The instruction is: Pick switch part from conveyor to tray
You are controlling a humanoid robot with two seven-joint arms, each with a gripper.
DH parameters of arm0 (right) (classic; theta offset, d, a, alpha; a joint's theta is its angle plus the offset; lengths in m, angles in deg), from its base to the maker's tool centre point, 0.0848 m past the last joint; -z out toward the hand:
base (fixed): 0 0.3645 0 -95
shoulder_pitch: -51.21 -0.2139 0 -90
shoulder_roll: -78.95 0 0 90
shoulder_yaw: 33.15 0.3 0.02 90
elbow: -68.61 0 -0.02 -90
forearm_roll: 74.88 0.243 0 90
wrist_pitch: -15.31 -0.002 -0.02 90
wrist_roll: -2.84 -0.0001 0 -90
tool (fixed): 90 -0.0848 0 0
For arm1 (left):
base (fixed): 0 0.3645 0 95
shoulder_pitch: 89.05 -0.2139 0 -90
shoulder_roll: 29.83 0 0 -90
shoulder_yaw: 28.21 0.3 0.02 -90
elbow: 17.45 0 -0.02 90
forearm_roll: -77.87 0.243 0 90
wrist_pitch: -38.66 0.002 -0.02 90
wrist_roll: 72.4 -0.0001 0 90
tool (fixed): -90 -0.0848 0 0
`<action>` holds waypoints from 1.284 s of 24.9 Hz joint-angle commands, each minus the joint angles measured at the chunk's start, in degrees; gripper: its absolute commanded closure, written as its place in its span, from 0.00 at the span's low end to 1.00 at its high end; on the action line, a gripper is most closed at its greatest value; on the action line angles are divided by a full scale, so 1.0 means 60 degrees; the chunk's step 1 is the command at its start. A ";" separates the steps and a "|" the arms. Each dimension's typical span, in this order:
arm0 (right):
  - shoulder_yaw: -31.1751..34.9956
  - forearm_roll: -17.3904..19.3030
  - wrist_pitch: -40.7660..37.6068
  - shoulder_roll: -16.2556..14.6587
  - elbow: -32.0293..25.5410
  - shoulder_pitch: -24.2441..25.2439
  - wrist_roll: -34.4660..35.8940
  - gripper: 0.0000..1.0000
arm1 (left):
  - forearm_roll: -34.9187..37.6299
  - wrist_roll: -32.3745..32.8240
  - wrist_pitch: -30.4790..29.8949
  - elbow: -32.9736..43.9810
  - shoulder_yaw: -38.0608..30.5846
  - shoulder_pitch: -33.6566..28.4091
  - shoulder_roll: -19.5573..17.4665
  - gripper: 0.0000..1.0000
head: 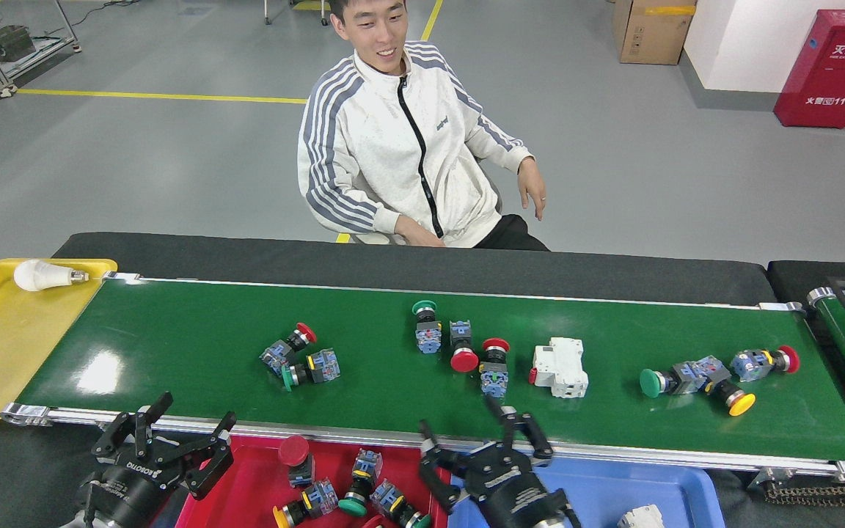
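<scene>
So far the task is partly done: several push-button switch parts with red, green and yellow caps (334, 495) lie already in the red plastic tray (257, 484) at the near edge, just in front of the long glossy dark green conveyor belt with silver side rails (195, 337). On the belt many are left: a pair on the left of the middle (298, 357), a group of three with green and red caps in the middle (459, 345), and three more on the right (716, 370). A white breaker block (559, 367) lies between these groups and looks like a different kind of part. The right black gripper (477, 455) hovers over the near rail, between the red tray and the blue plastic tray (613, 495), its fingers spread wide and holding nothing. The left black gripper (166, 440) is near the left corner of the red tray, also wide and empty. I judge that the next pick is not yet begun. A person in a white jacket (400, 147) sits behind the belt.
</scene>
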 commanded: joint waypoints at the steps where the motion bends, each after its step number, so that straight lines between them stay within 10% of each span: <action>1: 0.0233 0.0024 0.1596 -0.0132 -0.0256 0.0349 0.0699 0.01 | -0.0137 -0.0084 -0.0711 -0.0236 -0.0063 0.0170 -0.0281 0.00; 6: 0.1082 0.0126 0.1655 -0.0206 -0.0080 0.0554 0.0567 0.01 | -0.0415 -0.0084 -0.0813 -0.0720 -0.0048 0.0814 -0.0633 0.00; 15: 0.0350 0.0082 0.1801 0.0512 0.1677 -0.1922 -0.1249 0.01 | -0.0313 -0.0069 -0.0667 -0.2917 0.0069 0.2206 -0.0853 0.00; 32: 0.0145 0.0200 0.1640 0.0937 0.3626 -0.3592 -0.2187 0.01 | 0.0596 -0.0846 0.2190 -0.5202 0.0904 0.3612 -0.0999 0.00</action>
